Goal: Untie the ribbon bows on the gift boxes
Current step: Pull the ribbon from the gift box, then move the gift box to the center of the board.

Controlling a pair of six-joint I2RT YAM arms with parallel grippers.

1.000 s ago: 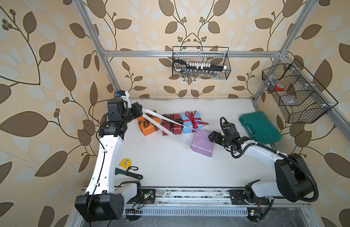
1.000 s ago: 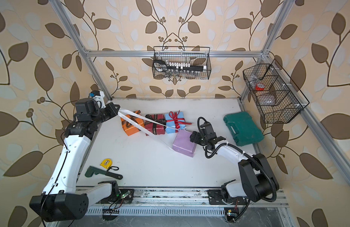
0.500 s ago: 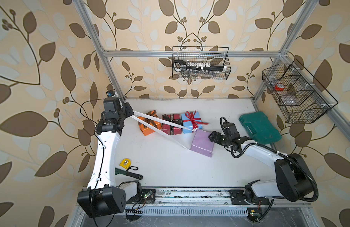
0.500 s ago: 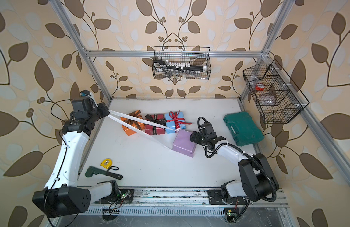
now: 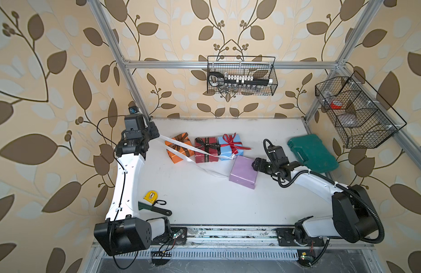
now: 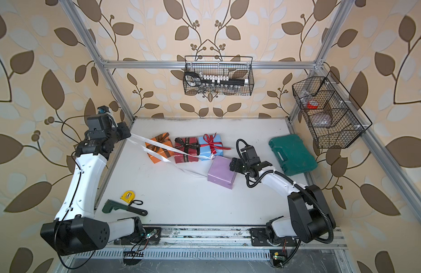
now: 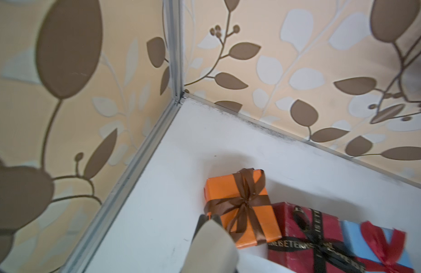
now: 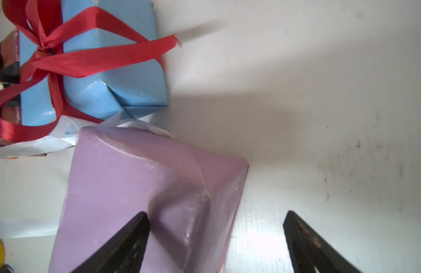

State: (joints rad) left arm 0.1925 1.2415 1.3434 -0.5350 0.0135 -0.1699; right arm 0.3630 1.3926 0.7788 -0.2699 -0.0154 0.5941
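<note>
Four gift boxes stand in a row: orange (image 5: pixel 178 153) with a brown bow (image 7: pixel 245 201), dark red (image 5: pixel 206 153) with a black lettered bow (image 7: pixel 318 245), light blue (image 5: pixel 229 146) with a red bow (image 8: pixel 86 59), and lilac (image 5: pixel 242 172) nearer the front. The white ribbon (image 5: pixel 188 147) is untied. It stretches in two strands from the lilac box's edges across the other boxes to my left gripper (image 5: pixel 157 136), which is shut on it at the back left corner. My right gripper (image 8: pixel 216 212) is open, straddling the lilac box's right edge, one finger over its top.
A dark-green case (image 5: pixel 312 153) lies right of my right arm. A yellow tape measure (image 5: pixel 150 196) and a green-handled tool (image 5: pixel 155 208) lie at the front left. Wire baskets hang on the back wall (image 5: pixel 241 78) and the right wall (image 5: pixel 356 115). Frame posts stand close to my left gripper.
My left gripper has drawn back toward the left rear corner, and the white ribbon's strands now hang slacker. The right arm and the boxes have stayed put.
</note>
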